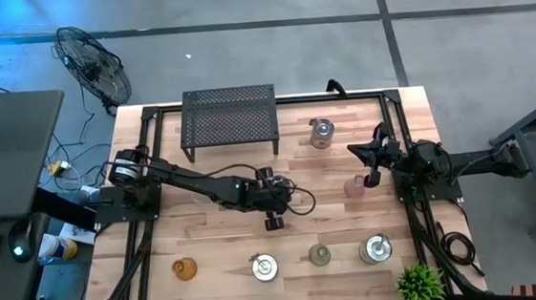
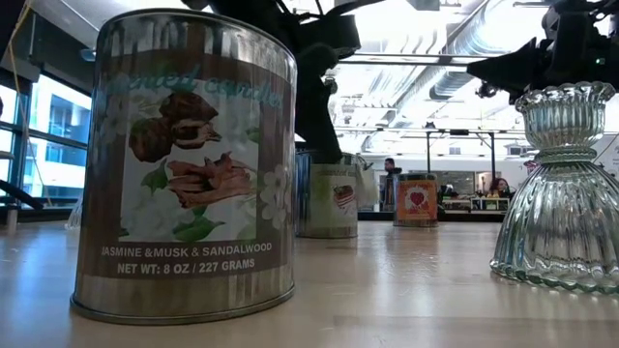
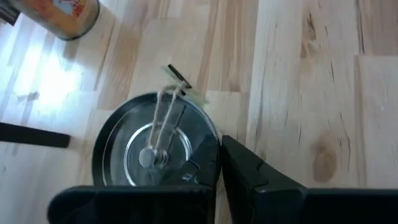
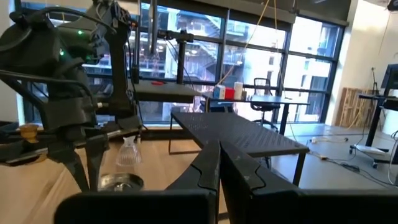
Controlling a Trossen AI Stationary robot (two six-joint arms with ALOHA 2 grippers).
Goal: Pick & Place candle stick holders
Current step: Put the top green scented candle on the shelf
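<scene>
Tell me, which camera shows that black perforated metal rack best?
The high view: it looks straight down on the whole black perforated metal rack at the table's edge, all four sides showing. The right wrist view catches it slantwise, top and legs. I cannot make it out in the low or left wrist views.

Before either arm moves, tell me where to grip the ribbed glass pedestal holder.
Take the ribbed glass pedestal holder by its upper cup, coming straight down. It stands upright, and the cup is narrower than the flared base. The pinched waist beneath is probably harder to reach from above.
</scene>
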